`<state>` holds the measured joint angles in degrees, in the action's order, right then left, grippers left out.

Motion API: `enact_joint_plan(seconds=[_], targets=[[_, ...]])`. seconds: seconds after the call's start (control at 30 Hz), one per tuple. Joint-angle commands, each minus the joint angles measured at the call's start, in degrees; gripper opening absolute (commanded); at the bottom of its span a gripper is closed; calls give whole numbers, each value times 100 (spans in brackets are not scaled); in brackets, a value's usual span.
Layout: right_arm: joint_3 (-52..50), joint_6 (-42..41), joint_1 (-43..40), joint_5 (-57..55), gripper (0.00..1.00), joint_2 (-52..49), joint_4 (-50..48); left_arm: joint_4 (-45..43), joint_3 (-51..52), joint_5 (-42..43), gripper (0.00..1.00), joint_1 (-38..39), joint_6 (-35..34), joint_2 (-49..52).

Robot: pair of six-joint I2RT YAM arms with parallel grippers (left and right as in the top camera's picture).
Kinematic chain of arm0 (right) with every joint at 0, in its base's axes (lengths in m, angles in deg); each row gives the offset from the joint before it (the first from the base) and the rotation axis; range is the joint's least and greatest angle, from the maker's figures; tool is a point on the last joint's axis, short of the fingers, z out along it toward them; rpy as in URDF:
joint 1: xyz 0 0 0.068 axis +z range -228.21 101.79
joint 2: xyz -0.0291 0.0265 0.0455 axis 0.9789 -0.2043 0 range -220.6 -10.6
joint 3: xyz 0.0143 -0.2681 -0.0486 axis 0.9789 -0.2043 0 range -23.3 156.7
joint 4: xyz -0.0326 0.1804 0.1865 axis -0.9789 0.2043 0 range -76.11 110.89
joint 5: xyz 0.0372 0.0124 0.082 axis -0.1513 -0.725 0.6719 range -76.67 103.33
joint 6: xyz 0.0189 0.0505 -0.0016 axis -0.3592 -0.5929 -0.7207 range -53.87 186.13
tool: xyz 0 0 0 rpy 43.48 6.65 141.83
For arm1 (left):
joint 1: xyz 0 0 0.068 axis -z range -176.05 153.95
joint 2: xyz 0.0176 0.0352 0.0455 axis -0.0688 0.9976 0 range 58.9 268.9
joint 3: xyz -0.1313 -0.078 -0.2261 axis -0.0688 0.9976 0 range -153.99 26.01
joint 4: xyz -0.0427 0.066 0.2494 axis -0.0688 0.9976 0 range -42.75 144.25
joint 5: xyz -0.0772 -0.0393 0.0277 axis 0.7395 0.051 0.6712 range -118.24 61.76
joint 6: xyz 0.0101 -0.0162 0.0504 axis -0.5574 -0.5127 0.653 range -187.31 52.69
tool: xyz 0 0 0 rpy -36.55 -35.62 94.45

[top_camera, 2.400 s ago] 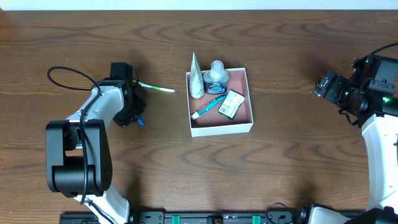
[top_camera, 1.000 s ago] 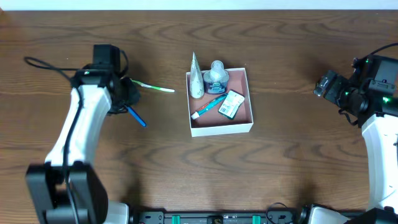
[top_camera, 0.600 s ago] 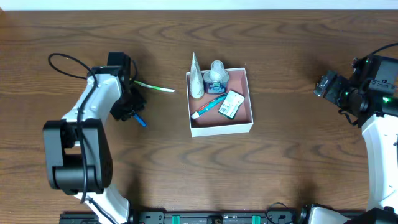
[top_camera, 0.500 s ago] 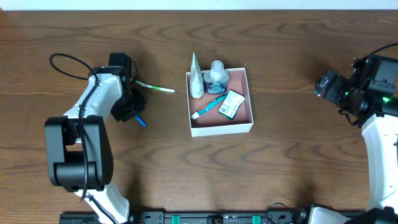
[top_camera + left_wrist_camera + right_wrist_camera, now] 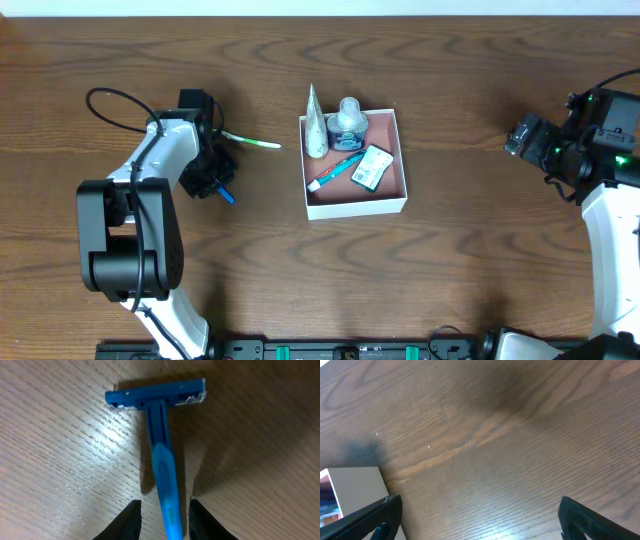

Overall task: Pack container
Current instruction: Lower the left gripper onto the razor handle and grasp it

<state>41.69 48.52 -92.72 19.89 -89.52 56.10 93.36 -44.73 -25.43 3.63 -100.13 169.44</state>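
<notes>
Blue razor [image 5: 162, 460] lies on the wooden table [image 5: 450, 280], my left gripper [image 5: 165, 522] spread astride its handle. A green toothbrush [image 5: 250, 141] lies between there and the container [image 5: 356, 207] at mid-table. My right gripper [image 5: 480, 515] gapes, well apart.

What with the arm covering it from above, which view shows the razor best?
Left wrist: the razor shows head and handle close, between the fingers of the left gripper. Overhead shows only a blue tip; right wrist shows none.
</notes>
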Motion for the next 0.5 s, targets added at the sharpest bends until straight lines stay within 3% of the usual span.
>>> enact_joint_plan(seconds=[0.0, 0.43, 0.47], targets=[[57, -59, -39, -33, 99, -17, 2, -15, 50, -26, 32, -15, -28, 96], [57, -59, -39, -33, 99, -17, 2, -234, 256, -26, 31, -15, -31, 103], [57, -59, -39, -33, 99, -17, 2, -249, 256, -26, 24, -15, -28, 103]])
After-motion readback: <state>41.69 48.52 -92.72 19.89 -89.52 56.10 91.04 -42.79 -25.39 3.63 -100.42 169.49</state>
